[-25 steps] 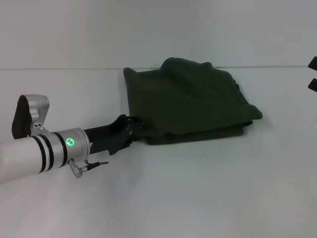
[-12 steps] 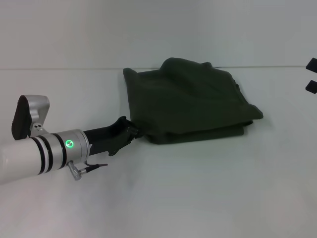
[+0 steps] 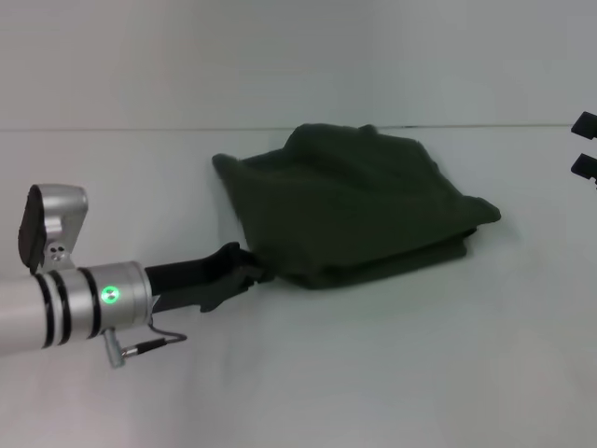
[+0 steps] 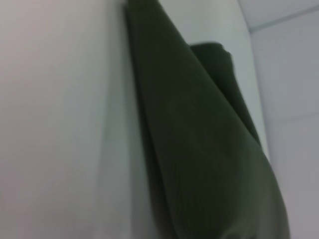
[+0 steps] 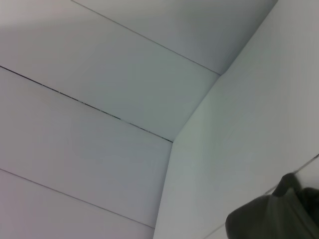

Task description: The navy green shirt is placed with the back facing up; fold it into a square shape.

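In the head view there is 1 cloth only: the navy green shirt (image 3: pixel 359 207), folded into a thick, uneven bundle of several layers. It lies on the white tabletop (image 3: pixel 373 373), a little right of the middle and toward the far side. The surface on top is plain; no letters or labels can be read. 1 corner of the bundle points to the left rear, and another corner points to the right.

The left gripper (image 3: pixel 254 269) comes in from the left side, low over the tabletop, and its tip is at the near left edge of the shirt. The black fingers meet the dark cloth there, and they are clamped on the edge. On the silver wrist 1 small green light (image 3: pixel 111 295) is shining. The right gripper (image 3: pixel 585 145) shows only as 2 black tips at the right border, well apart from the shirt with a gap between the tips.

In the left wrist view the shirt (image 4: pixel 199 144) fills much of the picture as 1 long dark fold on the white tabletop (image 4: pixel 55 124), seen from very close.

In the right wrist view only 1 dark corner of the shirt (image 5: pixel 271 219) is visible, under white wall panels (image 5: pixel 99 99).
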Robot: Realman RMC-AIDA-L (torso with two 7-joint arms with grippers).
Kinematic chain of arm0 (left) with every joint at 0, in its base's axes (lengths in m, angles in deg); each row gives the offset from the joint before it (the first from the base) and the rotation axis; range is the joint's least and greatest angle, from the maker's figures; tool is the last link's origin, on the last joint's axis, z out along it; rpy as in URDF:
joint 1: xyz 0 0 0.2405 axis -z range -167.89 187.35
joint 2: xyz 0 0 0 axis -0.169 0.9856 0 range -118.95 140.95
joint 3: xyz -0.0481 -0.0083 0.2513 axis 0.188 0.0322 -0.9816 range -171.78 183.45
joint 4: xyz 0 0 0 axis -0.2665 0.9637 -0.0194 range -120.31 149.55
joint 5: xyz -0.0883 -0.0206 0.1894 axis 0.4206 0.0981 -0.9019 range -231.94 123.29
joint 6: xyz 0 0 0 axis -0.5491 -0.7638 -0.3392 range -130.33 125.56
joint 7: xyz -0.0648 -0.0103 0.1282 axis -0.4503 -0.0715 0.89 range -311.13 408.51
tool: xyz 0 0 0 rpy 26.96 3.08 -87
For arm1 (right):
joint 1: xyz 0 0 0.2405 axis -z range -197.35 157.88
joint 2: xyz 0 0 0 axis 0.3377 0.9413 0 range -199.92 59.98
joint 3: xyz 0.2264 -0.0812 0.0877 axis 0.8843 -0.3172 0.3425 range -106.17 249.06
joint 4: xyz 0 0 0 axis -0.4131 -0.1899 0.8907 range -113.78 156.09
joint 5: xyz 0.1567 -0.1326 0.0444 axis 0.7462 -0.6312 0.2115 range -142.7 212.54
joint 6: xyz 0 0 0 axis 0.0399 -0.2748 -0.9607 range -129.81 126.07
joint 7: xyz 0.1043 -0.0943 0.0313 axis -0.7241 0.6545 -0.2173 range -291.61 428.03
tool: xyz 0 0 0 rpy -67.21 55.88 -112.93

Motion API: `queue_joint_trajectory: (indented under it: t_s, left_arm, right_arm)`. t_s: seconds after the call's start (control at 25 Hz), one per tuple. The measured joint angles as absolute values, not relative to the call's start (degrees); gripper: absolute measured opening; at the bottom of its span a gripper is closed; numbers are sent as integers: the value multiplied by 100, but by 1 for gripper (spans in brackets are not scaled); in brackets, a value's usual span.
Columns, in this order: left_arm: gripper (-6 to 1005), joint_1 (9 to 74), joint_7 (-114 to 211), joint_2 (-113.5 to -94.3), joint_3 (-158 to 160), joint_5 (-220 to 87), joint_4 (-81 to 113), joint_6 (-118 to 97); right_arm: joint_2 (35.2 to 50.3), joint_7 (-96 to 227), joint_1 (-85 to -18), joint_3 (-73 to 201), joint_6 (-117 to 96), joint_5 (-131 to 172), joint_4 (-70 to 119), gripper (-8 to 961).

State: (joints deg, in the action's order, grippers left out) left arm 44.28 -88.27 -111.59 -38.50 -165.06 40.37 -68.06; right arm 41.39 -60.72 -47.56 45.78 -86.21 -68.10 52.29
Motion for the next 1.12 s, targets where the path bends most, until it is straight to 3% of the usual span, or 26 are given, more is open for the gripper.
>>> queue_joint_trajectory:
  t_s: [0.44, 0.76, 1.12]
  left_arm:
    - [34, 3877, -9224, -11051, -3383, -17404, 4702, -7919]
    - [38, 3939, -9227, -10773, -2353, -18320, 4745, -8016]
    - [43, 3986, -9213, -10717, -2325, -18605, 4968, -8230]
  right_arm:
    - [4194, -6073, -4767, 4537, -8572, -6831, 5170, 887]
    - [4051, -6215, -5040, 3999, -8170, -7178, 5149, 886]
    - [4052, -6269, -5371, 3963, -8024, -7502, 5139, 885]
